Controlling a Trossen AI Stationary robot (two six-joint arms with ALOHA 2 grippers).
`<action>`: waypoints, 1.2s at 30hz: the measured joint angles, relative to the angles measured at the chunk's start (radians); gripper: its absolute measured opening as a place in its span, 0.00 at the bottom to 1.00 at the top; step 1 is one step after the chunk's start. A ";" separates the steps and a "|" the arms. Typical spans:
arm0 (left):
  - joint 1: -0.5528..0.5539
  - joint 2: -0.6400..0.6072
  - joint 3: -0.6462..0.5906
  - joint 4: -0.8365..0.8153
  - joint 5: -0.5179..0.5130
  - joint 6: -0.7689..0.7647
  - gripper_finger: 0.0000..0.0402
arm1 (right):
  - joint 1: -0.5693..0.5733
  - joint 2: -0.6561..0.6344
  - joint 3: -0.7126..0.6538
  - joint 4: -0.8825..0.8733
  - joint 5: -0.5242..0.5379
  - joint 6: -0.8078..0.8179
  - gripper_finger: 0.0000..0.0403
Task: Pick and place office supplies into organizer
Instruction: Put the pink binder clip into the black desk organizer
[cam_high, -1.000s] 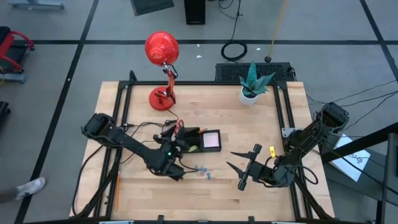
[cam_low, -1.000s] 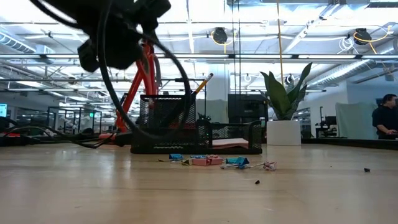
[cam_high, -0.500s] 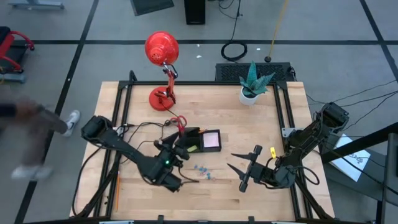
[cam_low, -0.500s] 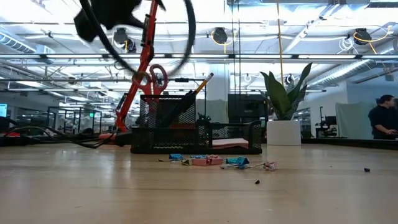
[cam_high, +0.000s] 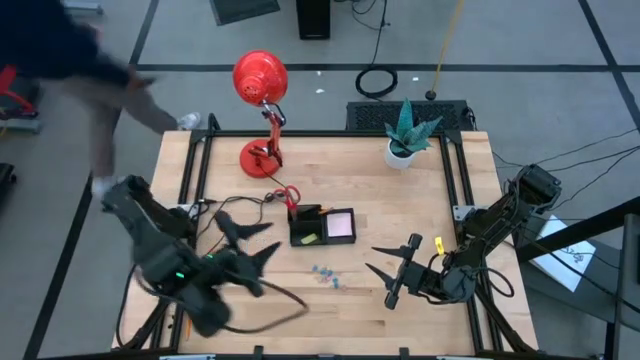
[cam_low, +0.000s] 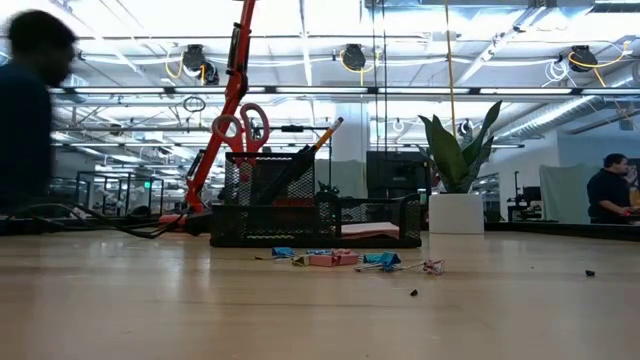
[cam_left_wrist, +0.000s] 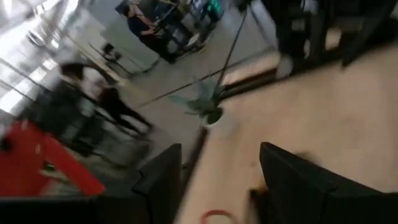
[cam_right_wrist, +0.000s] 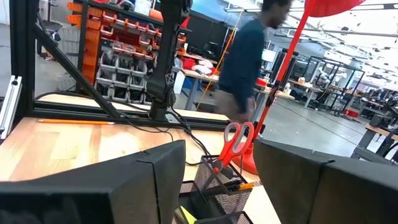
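Scissors (cam_high: 289, 196) upright in organizer (cam_high: 322, 228); clips (cam_high: 326, 274) loose on table (cam_high: 400, 200).
Left gripper (cam_high: 243, 240) spread wide, empty, off organizer; right gripper (cam_high: 391, 258) parted, empty, waiting near clips.

The table (cam_high: 400, 200) is pale wood with a smooth, matt finish and visible plank seams, edged by a black metal frame (cam_high: 200, 160). On it, the organizer (cam_low: 300, 205) is black wire mesh, matt. Standing in the organizer, the scissors (cam_low: 240, 125) have glossy red plastic handles. Just in front of the organizer, the small clips (cam_low: 340, 260) look like coloured plastic or painted metal; which, cannot be told. Behind the organizer, the desk lamp (cam_high: 260, 78) has a glossy red shade, and the plant pot (cam_low: 455, 212) is smooth matt white.
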 joint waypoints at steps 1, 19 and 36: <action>-0.019 -0.029 -0.009 0.000 0.001 -0.049 0.55 | 0.000 0.000 0.000 0.006 0.000 -0.002 0.45; -0.336 -0.353 -0.667 -0.006 -0.316 -0.798 0.02 | -0.043 0.000 0.000 0.025 -0.022 -0.081 0.43; -0.307 -0.354 -0.980 0.230 -0.323 -0.907 0.01 | -0.259 0.000 -0.003 -0.143 -0.502 0.040 0.02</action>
